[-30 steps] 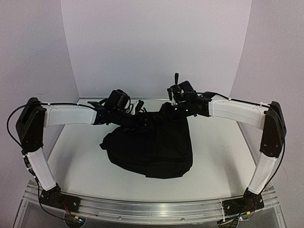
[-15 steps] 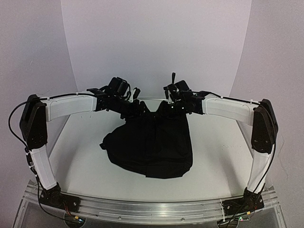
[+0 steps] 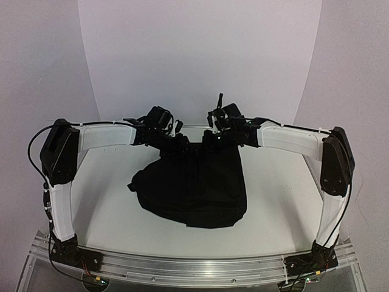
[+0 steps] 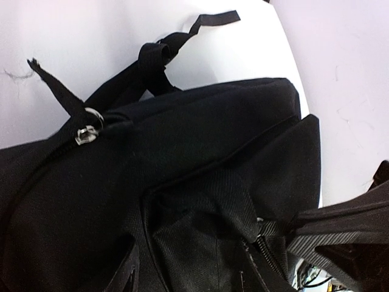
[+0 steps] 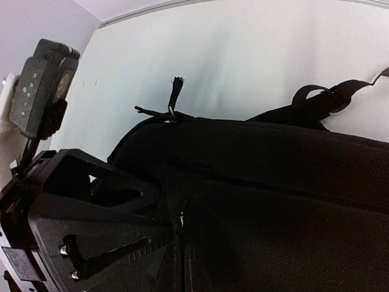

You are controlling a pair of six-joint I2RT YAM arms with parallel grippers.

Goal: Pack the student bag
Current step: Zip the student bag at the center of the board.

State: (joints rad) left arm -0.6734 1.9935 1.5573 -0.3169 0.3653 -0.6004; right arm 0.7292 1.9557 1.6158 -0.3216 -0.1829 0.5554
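Note:
The student bag, a big soft black backpack, lies in the middle of the white table with its top edge lifted at the far side. My left gripper is at the left end of that edge. In the left wrist view a fold of the bag fills the gap between the left gripper's fingers. My right gripper is at the right end, and the right wrist view shows the gripper pinched shut on the bag's seam. The bag's inside is hidden.
A zipper pull with a metal ring sticks up from the bag's top. Loose black straps trail onto the table behind it. White walls enclose the back and sides. The two grippers sit close together over the bag.
My left arm has swung inward and risen, bringing its gripper right to the bag's top edge. The right gripper has closed on the fabric and lifted slightly.

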